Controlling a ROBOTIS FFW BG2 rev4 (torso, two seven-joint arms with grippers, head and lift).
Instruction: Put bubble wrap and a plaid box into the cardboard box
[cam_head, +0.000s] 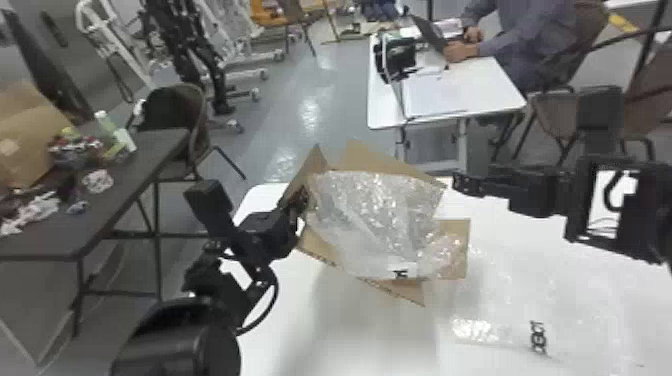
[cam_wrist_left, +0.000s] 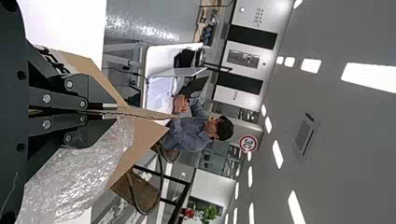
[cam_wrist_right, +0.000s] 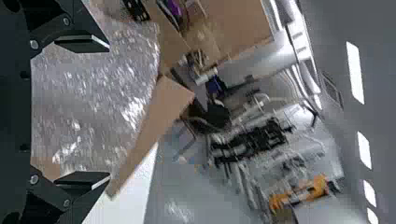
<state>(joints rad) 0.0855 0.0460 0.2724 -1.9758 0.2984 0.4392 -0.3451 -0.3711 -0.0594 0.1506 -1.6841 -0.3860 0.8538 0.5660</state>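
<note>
The cardboard box (cam_head: 450, 272) stands on the white table with its flaps spread. A crumpled clear bubble wrap (cam_head: 380, 215) fills its opening and bulges over the near side. My left gripper (cam_head: 300, 200) is at the box's left side; in the left wrist view that gripper (cam_wrist_left: 109, 111) is shut on an upright cardboard flap (cam_wrist_left: 144, 133), beside the bubble wrap (cam_wrist_left: 74, 177). My right gripper (cam_head: 462, 183) is off the box's right side. Seen from the right wrist, this gripper (cam_wrist_right: 107, 112) has its fingers wide apart, with the bubble wrap (cam_wrist_right: 93, 98) beyond them.
More clear wrap (cam_head: 565, 305) lies flat on the white table (cam_head: 370, 330) at the right front. A dark table (cam_head: 125, 200) with assorted items stands at the left. Behind the box is another white table (cam_head: 450, 95), where a person sits with a laptop.
</note>
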